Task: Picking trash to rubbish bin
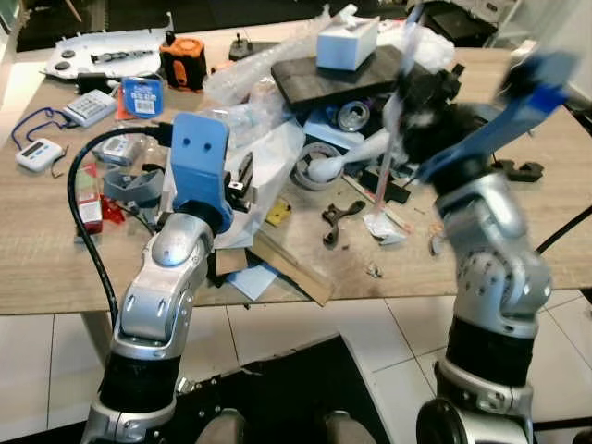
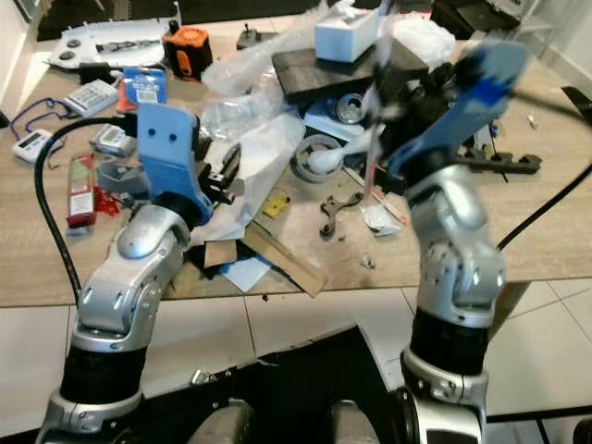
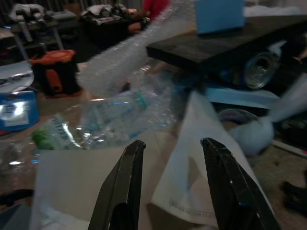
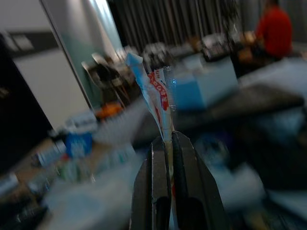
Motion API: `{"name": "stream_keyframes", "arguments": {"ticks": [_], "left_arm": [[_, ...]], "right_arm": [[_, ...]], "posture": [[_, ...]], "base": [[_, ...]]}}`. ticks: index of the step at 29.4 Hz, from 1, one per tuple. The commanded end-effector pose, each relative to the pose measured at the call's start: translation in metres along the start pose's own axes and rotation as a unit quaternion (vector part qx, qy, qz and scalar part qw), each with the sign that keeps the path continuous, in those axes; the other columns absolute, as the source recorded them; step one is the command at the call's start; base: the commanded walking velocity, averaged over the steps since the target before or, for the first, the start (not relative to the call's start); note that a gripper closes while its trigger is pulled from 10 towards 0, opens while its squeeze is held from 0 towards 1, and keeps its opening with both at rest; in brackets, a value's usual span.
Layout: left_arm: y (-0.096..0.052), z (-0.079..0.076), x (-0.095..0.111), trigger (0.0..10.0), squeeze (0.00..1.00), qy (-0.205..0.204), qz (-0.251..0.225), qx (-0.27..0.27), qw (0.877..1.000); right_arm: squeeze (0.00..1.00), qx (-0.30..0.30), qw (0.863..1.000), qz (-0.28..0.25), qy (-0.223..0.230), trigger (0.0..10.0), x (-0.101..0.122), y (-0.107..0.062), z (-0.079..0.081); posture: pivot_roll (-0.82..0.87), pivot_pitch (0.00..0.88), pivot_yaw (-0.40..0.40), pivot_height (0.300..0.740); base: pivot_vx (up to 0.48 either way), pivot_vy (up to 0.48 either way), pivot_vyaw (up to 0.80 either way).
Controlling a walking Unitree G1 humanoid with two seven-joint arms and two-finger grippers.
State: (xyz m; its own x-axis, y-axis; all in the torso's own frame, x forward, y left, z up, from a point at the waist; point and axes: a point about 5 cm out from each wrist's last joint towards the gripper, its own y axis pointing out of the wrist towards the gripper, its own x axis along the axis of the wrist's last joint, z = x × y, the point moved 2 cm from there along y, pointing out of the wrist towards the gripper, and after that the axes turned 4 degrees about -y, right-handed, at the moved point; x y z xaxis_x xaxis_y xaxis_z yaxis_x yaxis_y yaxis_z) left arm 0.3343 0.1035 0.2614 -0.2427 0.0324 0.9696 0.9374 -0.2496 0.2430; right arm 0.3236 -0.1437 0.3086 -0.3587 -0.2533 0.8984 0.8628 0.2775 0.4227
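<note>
Right gripper [image 4: 165,143] is lifted above the messy wooden table [image 1: 55,268], fingers pressed tight on a thin red-and-white wrapper [image 4: 156,98] sticking up out of them. Left gripper [image 3: 175,177] hangs spread open over white paper [image 3: 201,177], near a crushed plastic bottle [image 3: 110,117].

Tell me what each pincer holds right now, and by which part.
The right pincer pinches a thin red-and-white wrapper by its middle. The left pincer is open, holding nothing, over white paper.
</note>
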Motion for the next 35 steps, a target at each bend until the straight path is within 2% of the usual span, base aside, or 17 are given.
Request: {"name": "stream_keyframes", "arguments": {"ticks": [1,5,8,11,13,14,15,16,23,24,25,26,27,28,29,31,35], "left_arm": [[-0.004,-0.002,-0.007,10.0,0.00,0.001,0.016,0.005,1.000],[-0.005,-0.002,-0.009,10.0,0.00,0.000,0.019,0.006,1.000],[-0.008,-0.005,-0.013,10.0,0.00,-0.002,0.026,0.010,1.000],[-0.010,-0.005,-0.015,10.0,0.00,-0.003,0.033,0.011,0.999],[-0.014,-0.005,-0.020,10.0,0.00,-0.019,0.047,0.016,0.999],[-0.016,-0.004,-0.023,10.0,0.00,-0.020,0.053,0.022,0.998],[-0.016,-0.004,-0.023,10.0,0.00,-0.020,0.053,0.022,0.998],[-0.019,-0.001,-0.025,10.0,0.00,-0.012,0.058,0.028,0.998],[-0.027,0.005,-0.029,10.0,0.00,0.008,0.060,0.040,0.997],[-0.029,0.007,-0.030,10.0,0.00,0.010,0.061,0.043,0.997],[-0.029,0.007,-0.030,10.0,0.00,0.010,0.061,0.043,0.997],[-0.030,0.007,-0.030,10.0,0.00,0.008,0.060,0.044,0.997],[-0.030,0.007,-0.030,10.0,0.00,0.008,0.060,0.044,0.997],[-0.030,0.004,-0.029,10.0,0.00,0.006,0.058,0.038,0.998],[-0.030,0.004,-0.029,10.0,0.00,0.006,0.058,0.038,0.998],[-0.029,-0.003,-0.027,10.0,0.00,0.000,0.055,0.023,0.998],[-0.030,-0.012,-0.027,10.0,0.00,-0.008,0.055,0.004,0.998]], "right_arm": [[0.00,0.021,0.999,0.033,0.001,0.0,-0.003,-0.011,0.012],[0.00,0.033,0.997,0.063,0.000,0.0,-0.010,-0.017,0.016],[0.00,0.049,0.994,0.098,-0.014,0.0,-0.020,-0.029,0.025],[0.00,0.044,0.994,0.096,-0.015,0.0,-0.020,-0.031,0.027],[0.00,0.035,0.995,0.086,-0.044,0.0,-0.020,-0.038,0.030],[0.00,0.032,0.993,0.091,-0.066,2.6,-0.023,-0.042,0.030],[0.00,0.032,0.993,0.091,-0.066,2.6,-0.023,-0.042,0.030],[0.00,0.027,0.992,0.096,-0.084,10.0,-0.025,-0.047,0.030],[0.00,-0.007,0.990,0.098,-0.105,10.0,-0.026,-0.057,0.026],[0.00,-0.038,0.988,0.098,-0.111,10.0,-0.028,-0.062,0.019],[0.00,-0.038,0.988,0.098,-0.111,10.0,-0.028,-0.062,0.019],[0.00,-0.084,0.986,0.094,-0.111,10.0,-0.030,-0.070,0.006],[0.00,-0.084,0.986,0.094,-0.111,10.0,-0.030,-0.070,0.006],[0.00,-0.131,0.981,0.099,-0.106,10.0,-0.034,-0.078,-0.007],[0.00,-0.131,0.981,0.099,-0.106,10.0,-0.034,-0.078,-0.007],[0.00,-0.174,0.974,0.102,-0.102,10.0,-0.036,-0.087,-0.020],[0.00,-0.175,0.974,0.098,-0.108,10.0,-0.035,-0.087,-0.018]], "posture": [[0.03,0.229,0.018,0.740],[0.03,0.229,0.018,0.740],[0.03,0.229,0.018,0.740],[0.02,0.228,0.009,0.740],[0.02,0.230,0.008,0.740],[0.02,0.230,0.008,0.740],[0.02,0.230,0.008,0.740],[0.02,0.230,0.008,0.740],[0.02,0.222,-0.001,0.740],[0.02,0.222,-0.001,0.740],[0.02,0.222,-0.001,0.740],[0.02,0.222,-0.001,0.740],[0.02,0.222,-0.001,0.740],[0.02,0.222,-0.001,0.740],[0.02,0.222,-0.001,0.740],[0.02,0.222,-0.001,0.740],[0.01,0.205,0.003,0.740]], "base": [[0.000,0.000,0.00],[0.000,0.000,0.00],[0.000,0.000,0.00],[0.000,0.000,0.00],[0.000,0.000,0.00],[0.000,0.000,0.00],[0.000,0.000,0.00],[0.000,0.000,0.00],[0.000,0.000,0.00],[0.000,0.000,0.00],[0.000,0.000,0.00],[0.000,0.000,-0.80],[0.000,0.000,-0.80],[0.000,0.000,-0.80],[0.000,0.000,-0.80],[0.000,0.000,-0.80],[0.000,0.000,-0.80]]}}
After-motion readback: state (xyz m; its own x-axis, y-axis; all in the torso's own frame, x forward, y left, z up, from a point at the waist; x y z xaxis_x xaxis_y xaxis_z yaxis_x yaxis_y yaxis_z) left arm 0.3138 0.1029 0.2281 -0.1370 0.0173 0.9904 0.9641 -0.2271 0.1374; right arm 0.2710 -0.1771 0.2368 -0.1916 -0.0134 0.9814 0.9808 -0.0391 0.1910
